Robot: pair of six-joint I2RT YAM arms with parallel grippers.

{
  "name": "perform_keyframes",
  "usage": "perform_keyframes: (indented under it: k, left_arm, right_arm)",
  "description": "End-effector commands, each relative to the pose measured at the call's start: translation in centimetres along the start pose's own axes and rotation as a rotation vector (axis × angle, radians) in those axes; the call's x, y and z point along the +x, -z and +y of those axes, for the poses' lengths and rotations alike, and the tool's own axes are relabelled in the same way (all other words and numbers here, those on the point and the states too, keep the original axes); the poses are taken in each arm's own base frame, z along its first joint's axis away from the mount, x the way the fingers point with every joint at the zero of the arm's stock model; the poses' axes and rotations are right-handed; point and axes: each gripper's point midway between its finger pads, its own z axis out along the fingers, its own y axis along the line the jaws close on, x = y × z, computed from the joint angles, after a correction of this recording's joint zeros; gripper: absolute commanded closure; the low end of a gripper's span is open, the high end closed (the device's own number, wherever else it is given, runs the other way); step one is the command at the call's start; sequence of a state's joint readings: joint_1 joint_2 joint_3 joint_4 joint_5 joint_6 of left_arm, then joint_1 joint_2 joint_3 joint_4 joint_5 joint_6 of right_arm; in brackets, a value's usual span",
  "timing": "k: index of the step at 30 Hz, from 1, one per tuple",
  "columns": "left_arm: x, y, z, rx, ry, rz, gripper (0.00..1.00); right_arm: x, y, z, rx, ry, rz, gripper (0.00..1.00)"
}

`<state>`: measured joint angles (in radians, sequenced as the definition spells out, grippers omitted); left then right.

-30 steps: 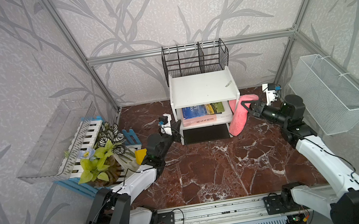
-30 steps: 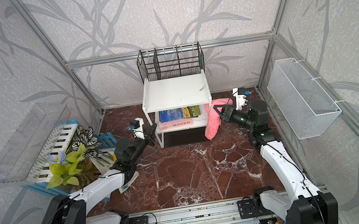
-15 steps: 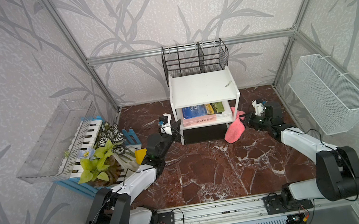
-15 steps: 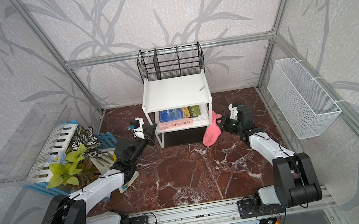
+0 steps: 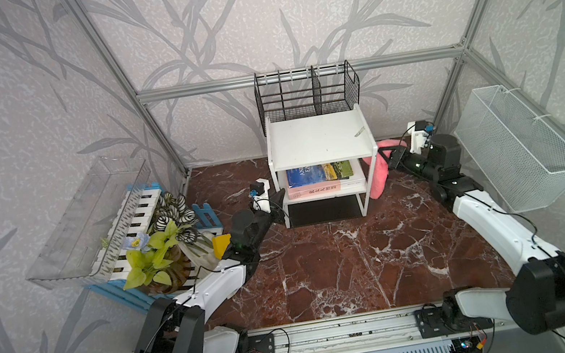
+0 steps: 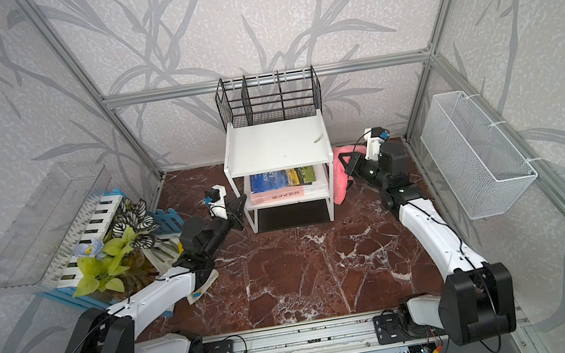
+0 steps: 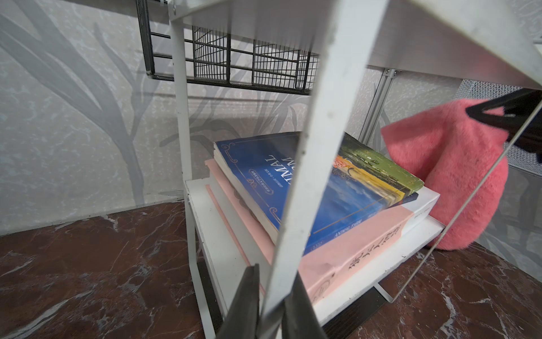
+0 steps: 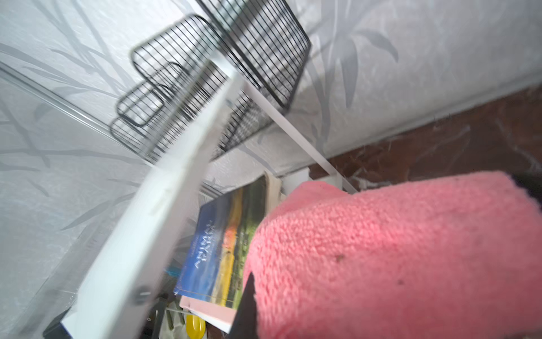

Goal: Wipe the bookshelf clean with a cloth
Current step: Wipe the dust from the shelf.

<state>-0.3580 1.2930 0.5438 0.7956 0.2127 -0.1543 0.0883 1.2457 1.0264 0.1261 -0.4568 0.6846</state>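
Room first: the bookshelf (image 5: 317, 138) is sitting at the far middle of the counter (image 5: 342, 259), backing onto the black wire rack (image 5: 307, 98). The near half of the counter is lying open between the two arms. The right side is tighter: the right arm's wrist is filling the gap between the shelf and the white mesh basket (image 5: 520, 149) on the right wall. On the left, the left arm is running in past the plant box (image 5: 154, 242) (a clear tray (image 5: 89, 214) is jutting from the left wall above it).

The left pincer (image 5: 280, 200) is clamping the bookshelf's near-left leg, with its fingers (image 7: 246, 296) closed on either side of it. The right pincer (image 5: 384, 155) is pinching the upper end of the cloth (image 5: 375, 177), fully closed on it. The cloth is hanging down the shelf's right side, just beside the right legs. Its lower end is hanging a little above the counter.

The counter is showing brown marble with white veins. Grey leaf-print walls on an aluminium frame are closing in three sides.

Both top views are showing the top board with a small grey scrap (image 6: 319, 138) near its right edge; neither wrist view is showing that face. The left wrist view is showing books (image 7: 308, 190) stacked on the lower tier, with the cloth visible through the frame. The right wrist view is coming through blurred, with the cloth filling its lower right part.
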Motion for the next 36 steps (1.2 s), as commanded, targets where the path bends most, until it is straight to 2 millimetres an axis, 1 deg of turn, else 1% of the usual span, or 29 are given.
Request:
perform_keyframes:
  k: [1, 3, 5, 7, 10, 12, 14, 16, 19, 21, 23, 25, 26, 29, 31, 32, 36]
  left_arm:
    - [2.8, 0.0, 7.1, -0.318, 0.192, 0.082, 0.94]
    - [2.7, 0.0, 7.1, -0.317, 0.192, 0.079, 0.93]
    - [2.6, 0.1, 7.1, -0.315, 0.193, 0.077, 0.91]
    - [2.5, 0.1, 7.0, -0.311, 0.193, 0.075, 0.91]
    - [2.1, 0.4, 6.6, -0.294, 0.187, 0.056, 0.87]
    - [1.9, 0.8, 6.4, -0.285, 0.188, 0.034, 0.81]
    - [1.6, 1.1, 6.4, -0.283, 0.190, 0.018, 0.76]
    - [1.5, 1.1, 6.4, -0.286, 0.190, 0.019, 0.69]
    - [1.6, 1.0, 6.3, -0.282, 0.194, 0.025, 0.65]
    - [1.5, 1.1, 6.2, -0.276, 0.196, 0.019, 0.62]
    - [1.3, 1.1, 6.1, -0.271, 0.197, 0.013, 0.61]
    - [1.2, 1.1, 6.0, -0.263, 0.197, 0.009, 0.62]
    - [1.1, 1.2, 5.9, -0.262, 0.197, 0.006, 0.66]
    - [0.9, 1.4, 6.0, -0.266, 0.194, 0.001, 0.82]
    - [0.8, 1.5, 5.9, -0.265, 0.190, -0.002, 0.90]
    - [0.8, 1.5, 5.9, -0.262, 0.188, -0.004, 0.92]
    - [0.8, 1.4, 5.5, -0.240, 0.185, -0.002, 0.93]
  right_arm:
    - [-0.8, 0.9, 1.9, -0.047, 0.069, -0.034, 1.00]
    - [0.0, 1.0, 3.0, -0.119, 0.045, -0.015, 1.00]
    - [1.0, 1.3, 3.2, -0.132, 0.038, -0.009, 1.00]
    - [2.1, 1.9, 2.8, -0.095, 0.071, -0.021, 1.00]
    - [4.0, 3.4, 1.2, 0.011, 0.154, -0.054, 1.00]
    - [5.3, 4.4, 0.1, 0.069, 0.211, -0.058, 1.00]
    - [6.5, 5.3, -0.6, 0.079, 0.222, -0.057, 1.00]
    - [8.1, 5.6, -1.2, 0.071, 0.225, -0.026, 1.00]
    - [10.7, 5.6, -2.2, 0.072, 0.218, 0.066, 1.00]
    - [11.9, 5.5, -2.3, 0.054, 0.219, 0.114, 1.00]
    - [11.8, 5.5, -1.6, 0.021, 0.229, 0.115, 1.00]
    - [10.9, 5.5, -0.2, -0.023, 0.249, 0.088, 1.00]
    - [10.3, 5.6, 0.6, -0.047, 0.261, 0.072, 1.00]
    - [8.2, 6.0, 3.4, -0.113, 0.302, 0.019, 1.00]
    - [6.9, 6.5, 5.2, -0.153, 0.334, -0.024, 1.00]
    - [6.1, 6.8, 6.1, -0.174, 0.350, -0.049, 1.00]
    - [3.7, 8.1, 9.4, -0.251, 0.419, -0.143, 1.00]
